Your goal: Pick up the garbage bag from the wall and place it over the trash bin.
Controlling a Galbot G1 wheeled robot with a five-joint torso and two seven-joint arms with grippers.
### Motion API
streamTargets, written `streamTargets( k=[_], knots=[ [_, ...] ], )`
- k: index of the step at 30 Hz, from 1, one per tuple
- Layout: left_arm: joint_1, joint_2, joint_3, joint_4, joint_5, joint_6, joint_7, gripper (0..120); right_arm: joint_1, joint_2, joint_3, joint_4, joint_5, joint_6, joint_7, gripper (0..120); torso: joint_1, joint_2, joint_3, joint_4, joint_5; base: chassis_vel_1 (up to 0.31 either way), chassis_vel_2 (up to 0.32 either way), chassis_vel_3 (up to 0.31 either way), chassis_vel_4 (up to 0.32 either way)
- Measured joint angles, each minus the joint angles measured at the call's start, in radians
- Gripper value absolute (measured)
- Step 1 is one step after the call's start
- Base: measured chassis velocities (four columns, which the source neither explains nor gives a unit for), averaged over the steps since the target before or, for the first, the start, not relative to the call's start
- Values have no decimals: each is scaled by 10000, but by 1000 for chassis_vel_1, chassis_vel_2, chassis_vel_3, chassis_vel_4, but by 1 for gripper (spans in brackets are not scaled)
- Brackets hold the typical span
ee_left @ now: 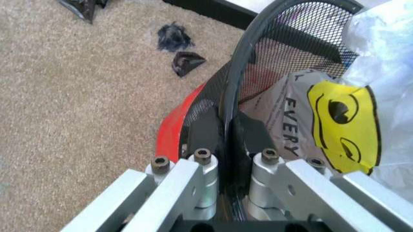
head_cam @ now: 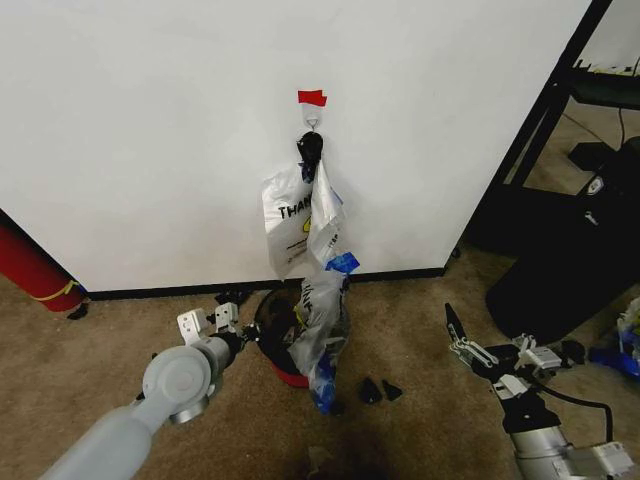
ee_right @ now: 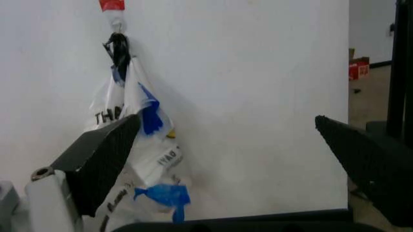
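Both grippers (head_cam: 222,322) (head_cam: 462,340) low, forward.

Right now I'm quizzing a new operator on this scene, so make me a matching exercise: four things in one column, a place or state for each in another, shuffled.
Things:
A left gripper
B right gripper
C red tape
D trash bin

Places or states:
1 open, holding nothing
2 on the wall, above the hook
3 shut on the bin's rim
4 on the carpet, red base

Pairs: A-3, B-1, C-2, D-4
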Motion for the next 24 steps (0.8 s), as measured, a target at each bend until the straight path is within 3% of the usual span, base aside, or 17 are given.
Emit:
streamTargets(
  k=[10, 14, 16, 22, 24],
  knots=[
    [76, -55, 12, 67, 583, 69, -16, 4, -3, 31, -123, 7, -96, -12, 27, 100, 0, 0, 1, -5, -4, 0, 0, 0, 0],
    [83, -10, -33, -81, 957, 184, 2, 19, 20, 23, -133, -41, -96, -7, 29, 100, 1, 0, 2, -5, -6, 0, 0, 0, 0],
    [85, 9, -62, -119, 1004, 199, 12, 20, 28, 22, -135, -53, -96, -7, 30, 100, 1, 0, 2, -5, -5, 0, 0, 0, 0],
    [169, 353, -571, -689, 1607, 343, 250, 51, 133, 11, -215, -117, -98, -9, 48, 100, 1, 0, 2, -4, -3, 0, 0, 0, 0],
    [221, 401, -667, -804, 1864, 345, 316, 54, 155, 8, -222, -123, -101, -18, 58, 100, 1, 0, 2, -3, -4, 0, 0, 0, 0]
  ],
)
